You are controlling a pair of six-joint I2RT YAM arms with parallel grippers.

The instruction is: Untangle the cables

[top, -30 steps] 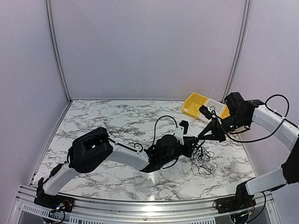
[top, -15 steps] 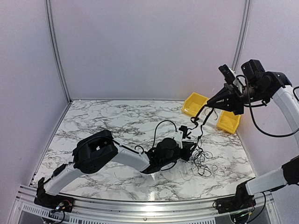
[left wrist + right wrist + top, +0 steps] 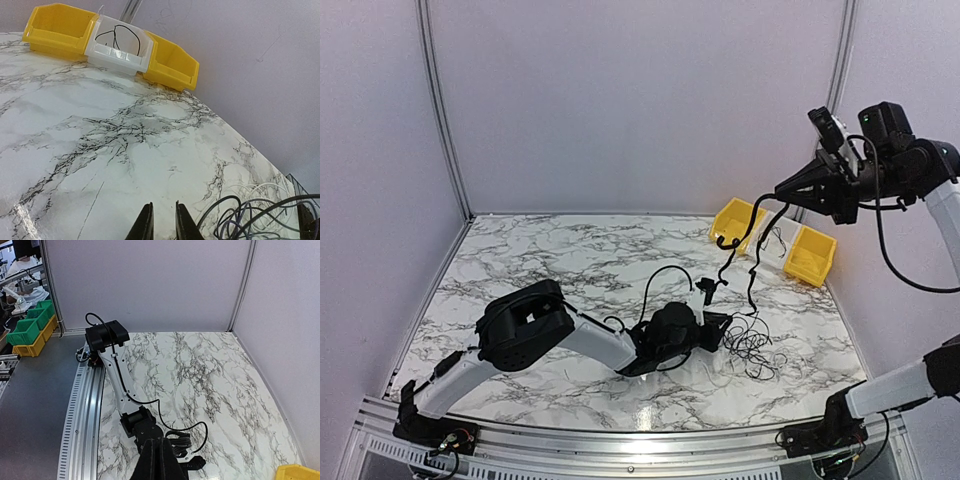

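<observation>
The cables form a loose black tangle (image 3: 752,350) on the marble table at the centre right. One strand (image 3: 756,250) rises from it to my right gripper (image 3: 782,190), which hangs high above the table, shut on that strand. In the right wrist view the right gripper (image 3: 160,446) shows pressed-together fingers, and the grip point itself is hidden. My left gripper (image 3: 724,325) lies low on the table just left of the tangle. Seen from the left wrist, the left gripper (image 3: 163,205) stands narrowly open with bare marble in the gap and cable loops (image 3: 260,215) to its right.
A row of bins stands at the back right: a yellow bin (image 3: 60,27), a white bin (image 3: 120,47) holding a thin black wire, and another yellow bin (image 3: 172,62). The side wall (image 3: 895,330) runs close on the right. The left arm (image 3: 580,335) lies across the table's middle.
The right gripper has risen high and rightward, lifting a strand out of the tangle. The left gripper's jaws have narrowed, and it has edged slightly left.
</observation>
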